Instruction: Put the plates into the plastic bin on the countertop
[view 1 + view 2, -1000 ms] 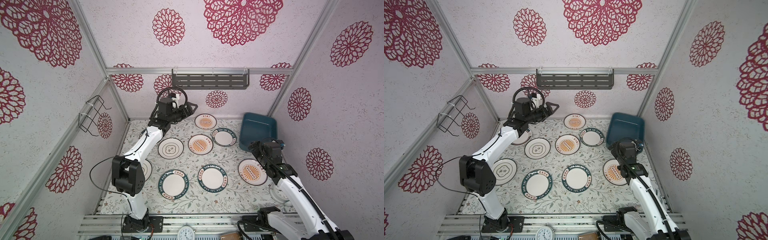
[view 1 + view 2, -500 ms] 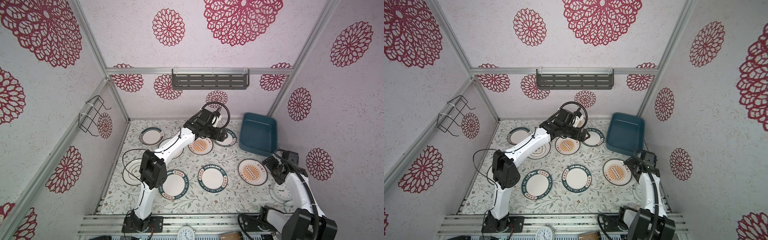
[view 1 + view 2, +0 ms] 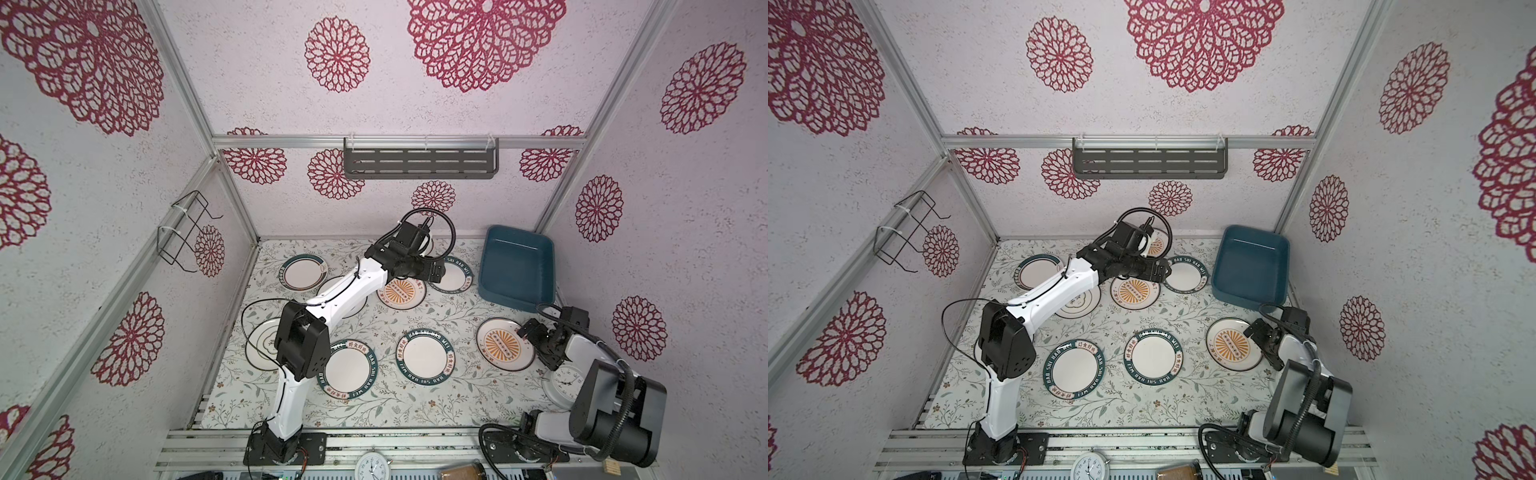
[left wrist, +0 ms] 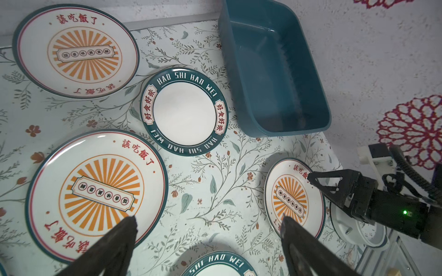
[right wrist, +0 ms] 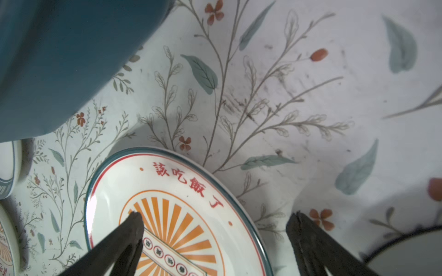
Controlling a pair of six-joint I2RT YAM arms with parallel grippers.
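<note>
1. White countertop printed with leafy vines and small brown flowers.
2. Far right corner: teal plastic bin, flat on the print.
3. Just beside the bin: far lettered plate; then middle sunburst plate and clover plate, half hidden.
4. Along the far edge: back sunburst plate, mostly hidden; further left, green-rimmed plate.
5. Near row, left to right, all apart: thin-rimmed plate, left lettered plate, centre lettered plate, right sunburst plate.
6. Near right corner: white clock, face up.

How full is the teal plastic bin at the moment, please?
Empty. The plastic bin shows only its bare teal floor in a top view and the left wrist view; the visible plates lie on the countertop.
</note>
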